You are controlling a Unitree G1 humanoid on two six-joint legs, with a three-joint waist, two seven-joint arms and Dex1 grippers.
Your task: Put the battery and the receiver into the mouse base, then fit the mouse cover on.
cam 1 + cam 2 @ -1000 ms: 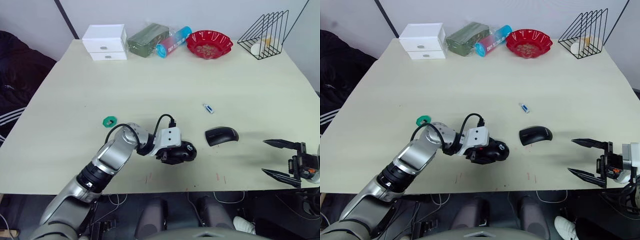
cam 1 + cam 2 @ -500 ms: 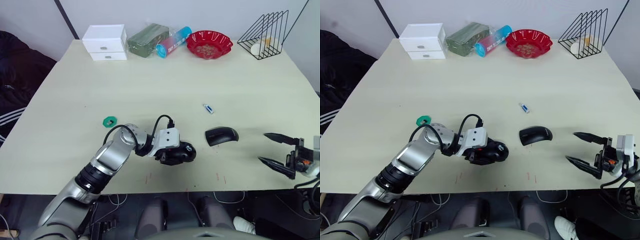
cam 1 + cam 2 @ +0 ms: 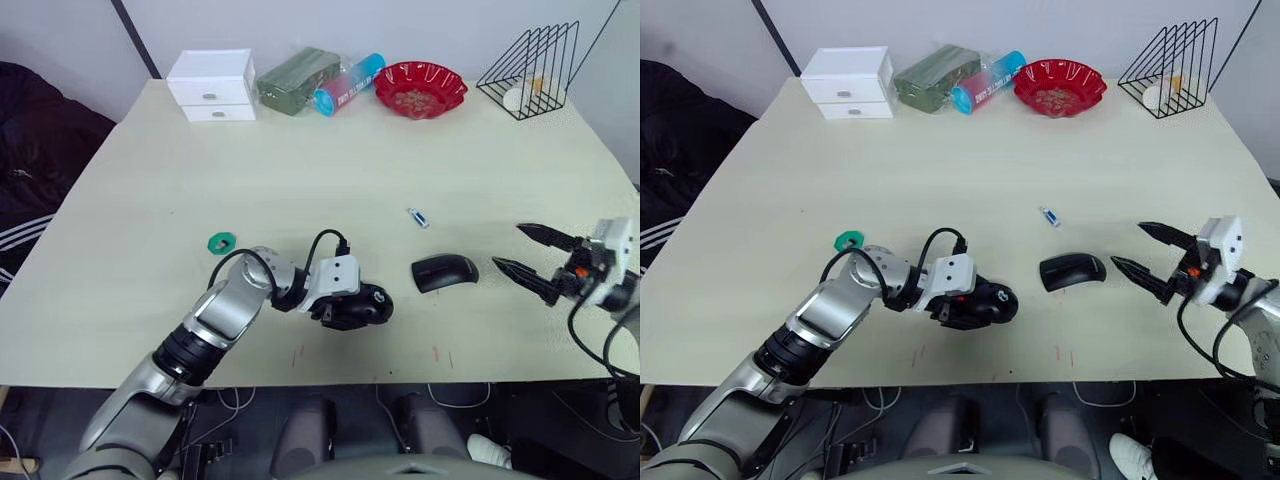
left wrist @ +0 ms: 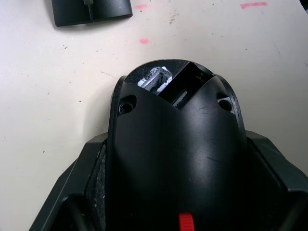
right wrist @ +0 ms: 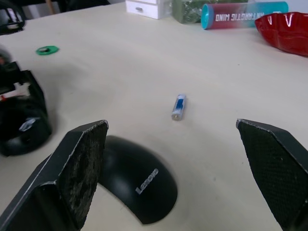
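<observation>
Gripping the mouse base (image 3: 362, 306), left gripper (image 3: 345, 310); right gripper (image 3: 524, 254) hovers spread.

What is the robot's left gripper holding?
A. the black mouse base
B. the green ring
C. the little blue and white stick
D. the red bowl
A: the left gripper is closed around the mouse base, while the green ring, the blue and white stick and the red bowl lie apart on the table.
</observation>
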